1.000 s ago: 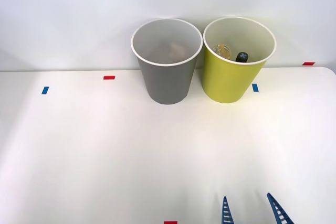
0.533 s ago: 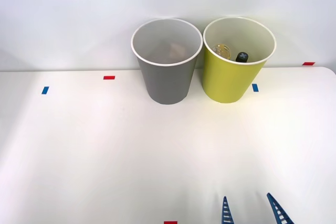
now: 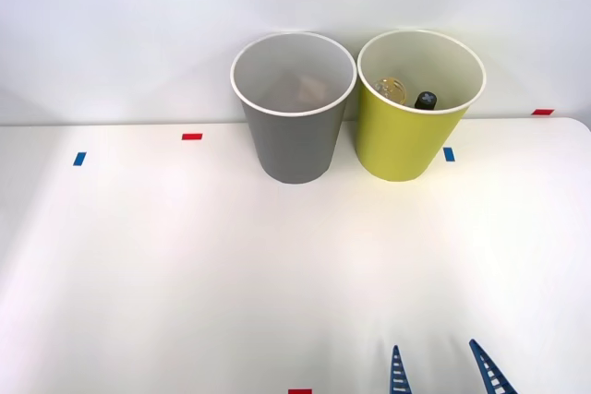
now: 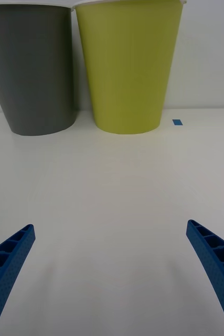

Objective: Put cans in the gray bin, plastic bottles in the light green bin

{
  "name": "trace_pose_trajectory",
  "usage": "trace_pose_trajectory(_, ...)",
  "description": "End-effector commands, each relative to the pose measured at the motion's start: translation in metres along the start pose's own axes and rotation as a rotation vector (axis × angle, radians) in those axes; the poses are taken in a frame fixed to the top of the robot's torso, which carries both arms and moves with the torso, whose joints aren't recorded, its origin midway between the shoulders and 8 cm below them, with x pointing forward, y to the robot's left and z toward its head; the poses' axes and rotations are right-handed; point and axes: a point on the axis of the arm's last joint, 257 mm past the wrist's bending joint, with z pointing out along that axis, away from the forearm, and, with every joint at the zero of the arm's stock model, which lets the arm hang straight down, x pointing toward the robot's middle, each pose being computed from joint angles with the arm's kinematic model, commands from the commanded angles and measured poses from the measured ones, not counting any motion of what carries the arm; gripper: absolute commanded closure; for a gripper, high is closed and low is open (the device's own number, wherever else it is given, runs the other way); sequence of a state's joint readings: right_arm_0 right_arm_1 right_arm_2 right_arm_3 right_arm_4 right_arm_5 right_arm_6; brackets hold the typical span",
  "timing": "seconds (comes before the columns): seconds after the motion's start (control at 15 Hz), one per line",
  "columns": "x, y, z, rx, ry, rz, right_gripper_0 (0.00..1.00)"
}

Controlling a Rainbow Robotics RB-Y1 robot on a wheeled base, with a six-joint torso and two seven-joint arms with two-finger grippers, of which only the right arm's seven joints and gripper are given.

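The gray bin (image 3: 294, 126) (image 4: 34, 73) stands at the back of the white table, with a pale can (image 3: 309, 89) dimly visible inside it. Right beside it stands the light green bin (image 3: 411, 131) (image 4: 127, 68), which holds a clear plastic bottle (image 3: 392, 90) and its black cap (image 3: 426, 100). My right gripper (image 3: 441, 376) (image 4: 112, 273) hovers low over the table's front edge, well short of both bins. It is open, with nothing between its blue fingers (image 4: 9, 257).
Small tape marks dot the white table (image 3: 185, 265): blue ones (image 3: 79, 159) (image 3: 449, 154) (image 4: 178, 122) and red ones (image 3: 191, 137) (image 3: 542, 112) (image 3: 299, 391). A plain wall rises behind the bins.
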State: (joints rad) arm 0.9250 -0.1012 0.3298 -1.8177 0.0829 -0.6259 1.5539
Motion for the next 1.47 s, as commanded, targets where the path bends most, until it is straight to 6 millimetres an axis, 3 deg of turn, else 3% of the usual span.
trace_pose_trajectory(0.07, 0.0000, 0.0000, 0.0000, 0.000, 0.000, 0.000, 0.00)
trace_pose_trajectory(1.47, 0.0000, 0.0000, 0.0000, 0.000, 0.000, 0.000, 0.00)
